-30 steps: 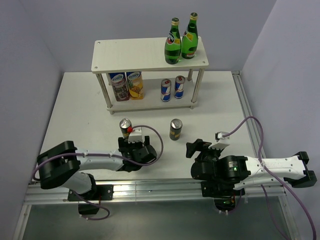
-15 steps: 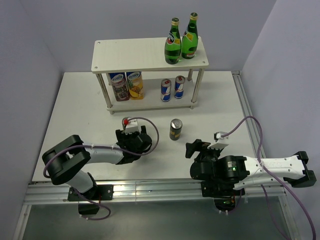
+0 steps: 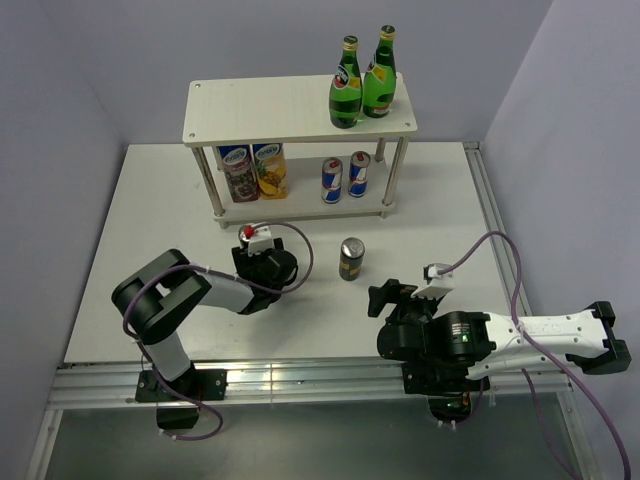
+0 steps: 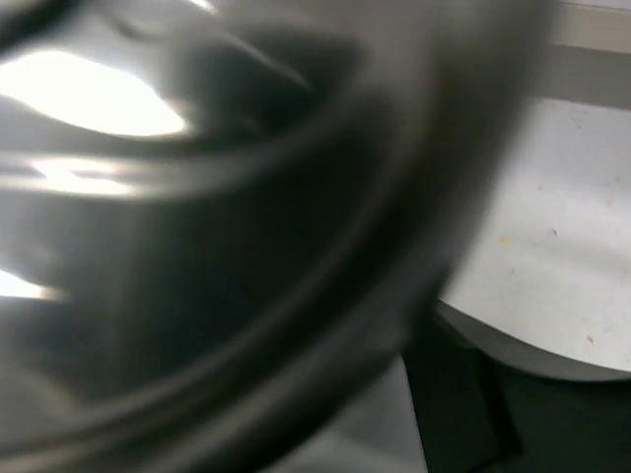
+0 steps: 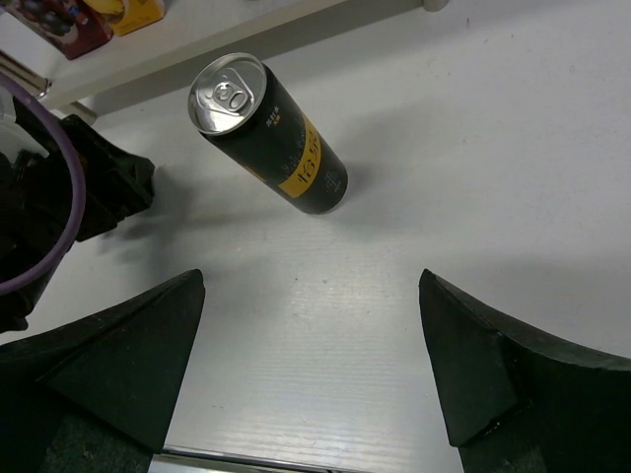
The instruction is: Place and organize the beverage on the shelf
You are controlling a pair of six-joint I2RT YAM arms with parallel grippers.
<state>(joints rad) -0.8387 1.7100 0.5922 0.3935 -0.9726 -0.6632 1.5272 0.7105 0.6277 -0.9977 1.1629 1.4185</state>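
The shelf (image 3: 260, 110) stands at the back. Two green bottles (image 3: 362, 85) stand on its top board at the right, and two blue-and-silver cans (image 3: 345, 178) on its lower board. One dark can with a yellow label (image 3: 351, 258) stands upright on the table, also in the right wrist view (image 5: 271, 138). My right gripper (image 3: 385, 295) is open and empty, just short of that can (image 5: 311, 286). My left gripper (image 3: 255, 252) sits where the second dark can stood. That can is hidden from above and fills the left wrist view as a dark blur (image 4: 197, 197). I cannot see how the left jaws stand.
Two juice cartons with blue tops (image 3: 253, 170) stand at the left of the lower board. The shelf's front legs (image 3: 216, 205) stand just beyond my left gripper. Grey walls close in the table at the back and on both sides.
My left gripper has moved forward toward the shelf, and now covers the left dark can that stood in plain sight a second ago. The right arm has barely moved.
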